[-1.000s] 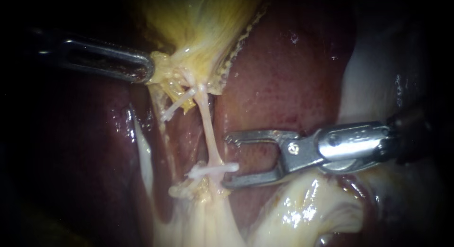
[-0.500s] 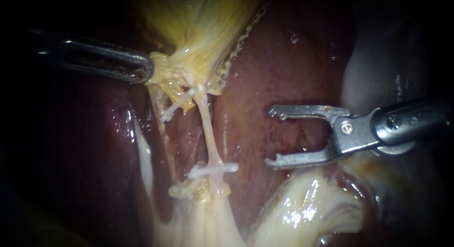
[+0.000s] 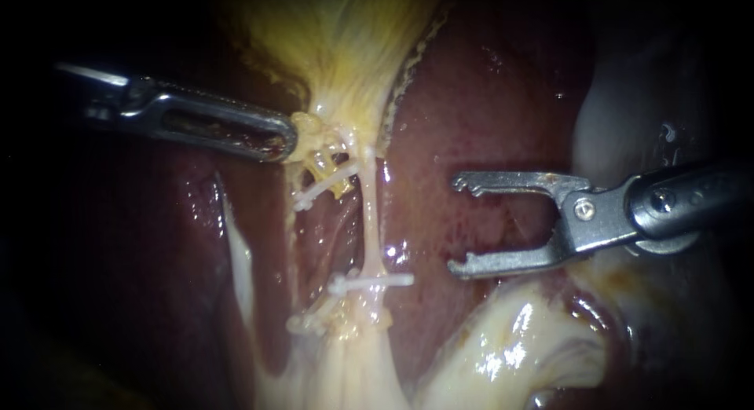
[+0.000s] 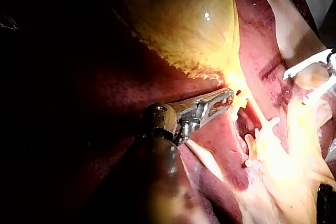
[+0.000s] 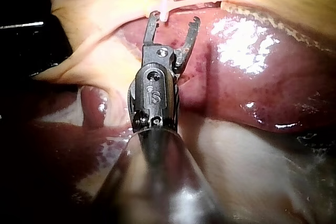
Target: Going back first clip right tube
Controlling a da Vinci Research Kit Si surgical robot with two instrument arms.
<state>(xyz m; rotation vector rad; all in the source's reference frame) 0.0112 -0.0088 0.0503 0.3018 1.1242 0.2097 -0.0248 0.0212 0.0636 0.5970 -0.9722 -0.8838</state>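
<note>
Two instruments work over the dark red liver [image 3: 487, 119], which fills most of the endoscope view. The yellow gallbladder [image 3: 345, 41] hangs at 12 o'clock. At 10 o'clock the left instrument [image 3: 284, 139] has its jaws closed tight on the gallbladder's thin end. At 3 o'clock the right instrument [image 3: 460, 225] has its jaws spread wide, holding nothing. Bare liver lies between its tips and the right tube [image 3: 367, 221]. The white clip [image 3: 377, 282] sits across that tube toward 6 o'clock, its end near the lower jaw tip, not touching.
</note>
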